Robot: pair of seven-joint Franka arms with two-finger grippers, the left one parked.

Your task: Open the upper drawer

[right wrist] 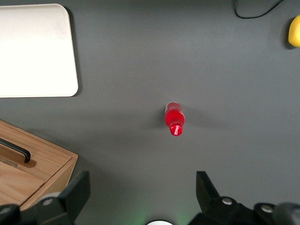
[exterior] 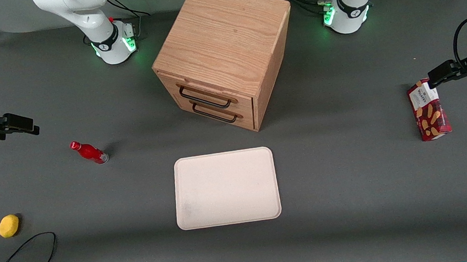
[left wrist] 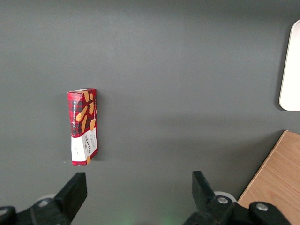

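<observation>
I have the right arm's gripper [right wrist: 140, 197] hovering high over the working arm's end of the dark grey desk [exterior: 354, 205], well apart from the cabinet, its two black fingers [right wrist: 77, 192] spread wide with nothing between them. Below it stands a small red plastic bottle [right wrist: 175, 120], and nearer the desk's front corner lies a round yellow lemon-like fruit [exterior: 8, 226].

The upper drawer [exterior: 207, 91], a shallow light-wood front with a thin black metal bar handle [exterior: 205, 98], sits shut at the top of the oak cabinet [exterior: 224, 41], which stands mid-desk near the edge where the arm bases are mounted. A pale rectangular plastic tray [exterior: 226, 188] lies in front of it, nearer the front camera.

My main worry is catching the lower drawer's handle [exterior: 214, 114] instead: the two bars match and sit close together. The cabinet is also turned at an angle to the desk edges, so a pull not aligned with the drawer could drag the whole box or bind the slide.

The drawer front faces the front edge of the desk, skewed toward the working arm's end. The handle's long axis runs level along that front, slanting across the desk.
</observation>
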